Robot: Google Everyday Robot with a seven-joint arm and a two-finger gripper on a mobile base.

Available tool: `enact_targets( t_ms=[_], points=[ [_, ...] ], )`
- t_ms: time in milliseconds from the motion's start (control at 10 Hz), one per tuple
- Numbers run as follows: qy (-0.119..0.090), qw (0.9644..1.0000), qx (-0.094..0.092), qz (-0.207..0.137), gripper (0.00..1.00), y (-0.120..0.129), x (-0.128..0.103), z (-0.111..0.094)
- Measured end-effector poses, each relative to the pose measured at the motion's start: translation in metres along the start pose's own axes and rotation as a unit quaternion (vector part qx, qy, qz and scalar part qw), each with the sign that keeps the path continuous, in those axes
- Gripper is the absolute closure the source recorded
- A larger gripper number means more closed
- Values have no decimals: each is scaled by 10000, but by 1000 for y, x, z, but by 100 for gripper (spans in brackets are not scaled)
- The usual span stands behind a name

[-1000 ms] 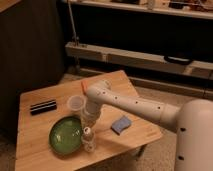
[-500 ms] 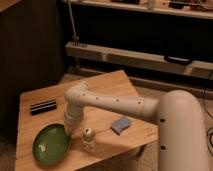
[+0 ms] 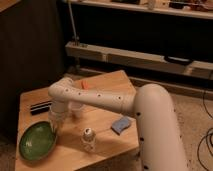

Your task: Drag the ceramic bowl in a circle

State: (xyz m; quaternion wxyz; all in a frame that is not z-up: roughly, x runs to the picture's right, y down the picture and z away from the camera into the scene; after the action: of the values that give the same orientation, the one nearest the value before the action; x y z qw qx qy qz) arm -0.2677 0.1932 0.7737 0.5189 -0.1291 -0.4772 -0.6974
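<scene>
The ceramic bowl [image 3: 36, 142] is wide, shallow and glossy green. It is held tilted near the front left corner of the wooden table [image 3: 107, 85]. My white arm reaches from the right across the table. My gripper [image 3: 54, 123] points down at the bowl's right rim and holds it. The arm's wrist hides the contact point.
A small white cup [image 3: 76, 109] stands just right of the gripper. A small bottle [image 3: 89, 139] stands at the front middle, a blue sponge [image 3: 120, 125] to its right. A black flat object [image 3: 40, 106] lies at the left, an orange item [image 3: 85, 85] at the back. Metal shelving stands behind.
The bowl has slid left and forward, from the front middle next to the bottle to the front left corner. My arm has swung left with it.
</scene>
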Motion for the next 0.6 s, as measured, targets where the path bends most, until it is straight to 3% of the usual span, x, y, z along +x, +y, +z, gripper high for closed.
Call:
enact_targets(
  t_ms=[300,600],
  points=[
    [160,9980,29,610,100,35,3,-16],
    [273,9929,-26,1159,100,95,-21,-32]
  ],
)
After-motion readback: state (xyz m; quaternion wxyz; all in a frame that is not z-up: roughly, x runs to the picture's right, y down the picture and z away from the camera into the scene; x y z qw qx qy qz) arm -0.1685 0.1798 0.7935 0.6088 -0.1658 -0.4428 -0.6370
